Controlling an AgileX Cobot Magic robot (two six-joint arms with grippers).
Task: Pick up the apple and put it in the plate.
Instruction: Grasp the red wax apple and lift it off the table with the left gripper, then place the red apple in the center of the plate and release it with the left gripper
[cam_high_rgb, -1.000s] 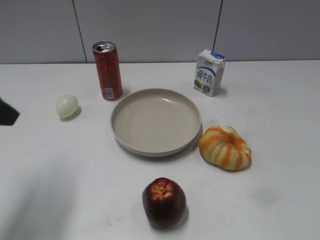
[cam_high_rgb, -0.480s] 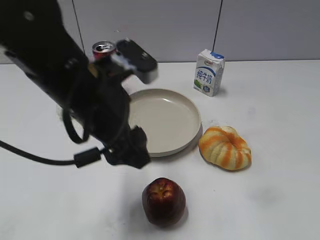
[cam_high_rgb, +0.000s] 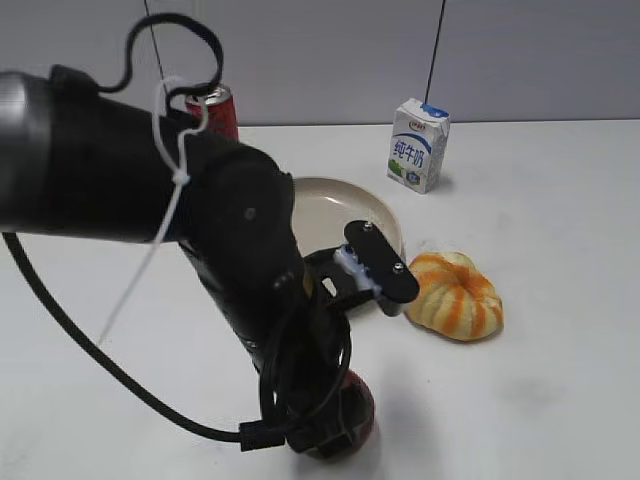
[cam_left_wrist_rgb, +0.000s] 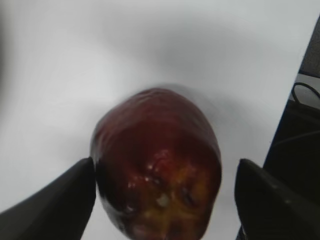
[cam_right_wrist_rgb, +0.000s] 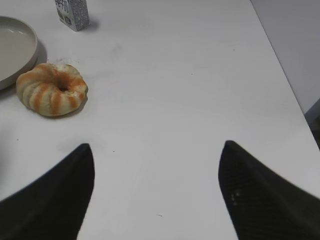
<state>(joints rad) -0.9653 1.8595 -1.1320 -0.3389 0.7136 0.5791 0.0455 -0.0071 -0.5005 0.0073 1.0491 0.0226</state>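
The dark red apple (cam_left_wrist_rgb: 157, 160) lies on the white table between the two fingers of my left gripper (cam_left_wrist_rgb: 165, 172). The gripper is open: its left finger is right against the apple's side and the right finger stands apart. In the exterior view the left arm covers most of the apple (cam_high_rgb: 363, 410) near the front edge. The beige plate (cam_high_rgb: 385, 215) sits behind it, partly hidden by the arm, and its edge shows in the right wrist view (cam_right_wrist_rgb: 15, 47). My right gripper (cam_right_wrist_rgb: 155, 150) is open and empty over bare table.
An orange-and-cream bread roll lies right of the plate and also shows in the right wrist view (cam_right_wrist_rgb: 51, 89). A milk carton (cam_high_rgb: 417, 144) stands at the back right. A red can (cam_high_rgb: 218, 108) stands behind the arm. The table's right edge (cam_right_wrist_rgb: 287, 85) is near.
The left arm has swung in from the left and come down over the apple, so its open fingers now sit on either side of it. The apple has not moved.
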